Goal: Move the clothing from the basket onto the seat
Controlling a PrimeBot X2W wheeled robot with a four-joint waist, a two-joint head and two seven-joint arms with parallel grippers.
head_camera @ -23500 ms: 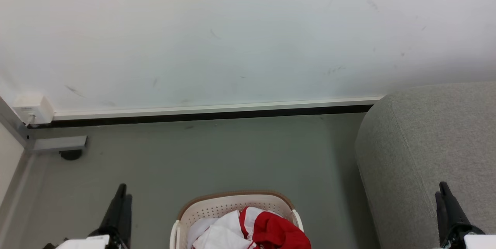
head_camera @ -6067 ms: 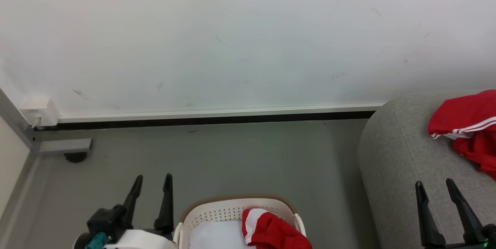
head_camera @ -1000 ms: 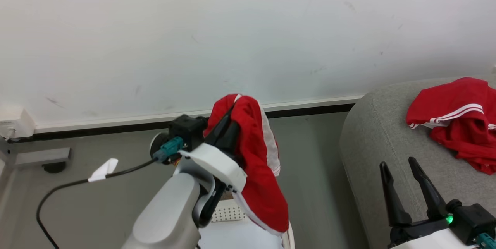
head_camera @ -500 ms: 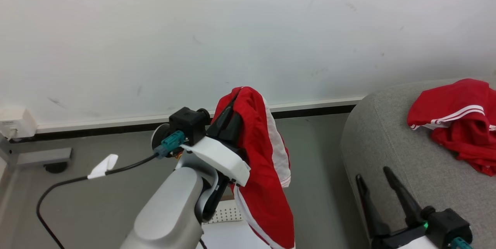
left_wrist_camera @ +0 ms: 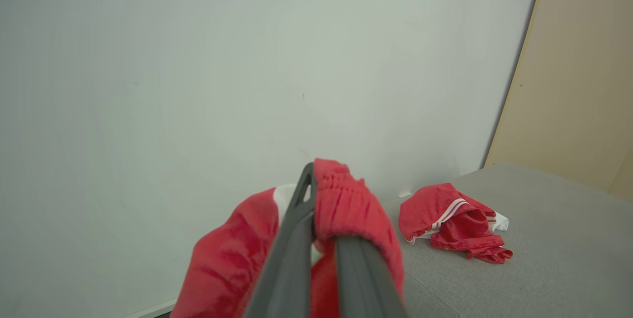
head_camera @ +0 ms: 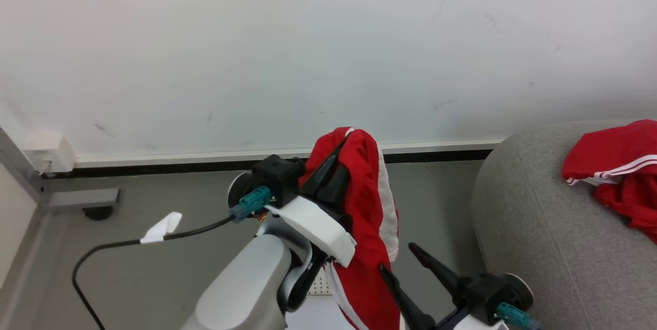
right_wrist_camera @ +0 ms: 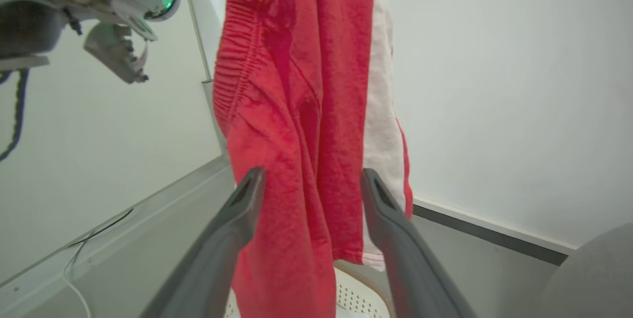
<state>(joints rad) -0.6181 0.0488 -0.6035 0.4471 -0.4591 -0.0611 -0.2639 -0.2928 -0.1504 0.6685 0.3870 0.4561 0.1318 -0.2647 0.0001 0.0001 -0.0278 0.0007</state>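
- A red garment with a white side stripe hangs in the air above the basket, left of the seat and not touching it.
- The left gripper is clamped on the garment's gathered top edge, fingers together, and the cloth drapes over them and down.
- The right gripper is near the garment's lower part with its fingers spread apart. In the right wrist view the hanging cloth lies between them; I cannot tell whether they touch it.
- Only a bit of the basket's holed wall and brown rim shows, under the cloth.
- A second red garment with white stripes lies crumpled on the far right of the grey seat.
- A white wall rises beyond the grey floor; a black cable trails left from the left wrist.
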